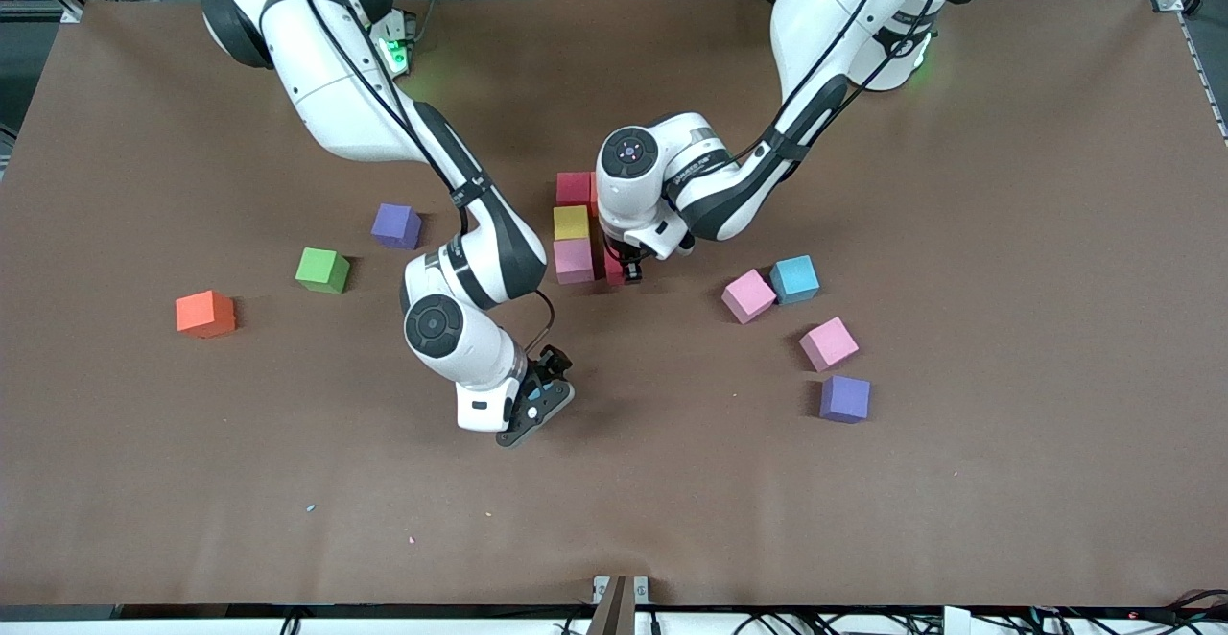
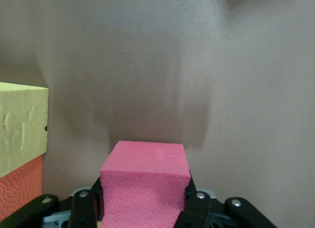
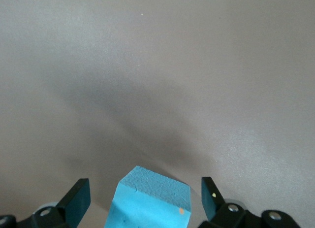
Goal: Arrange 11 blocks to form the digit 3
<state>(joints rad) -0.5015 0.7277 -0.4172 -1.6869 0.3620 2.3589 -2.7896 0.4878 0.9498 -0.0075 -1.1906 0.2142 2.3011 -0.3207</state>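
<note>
Brown table (image 1: 959, 482), left fingers (image 2: 199, 208) pinching pink block (image 2: 145, 183), right fingers (image 3: 78, 198) spread around blue block (image 3: 152, 201)

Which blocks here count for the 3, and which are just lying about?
For the job: placed red block, yellow block, pink block; reddish block in left gripper; light blue block between open right gripper fingers; loose green block, orange block, two pink blocks, second light blue block.
Lying about: two purple blocks.
</note>
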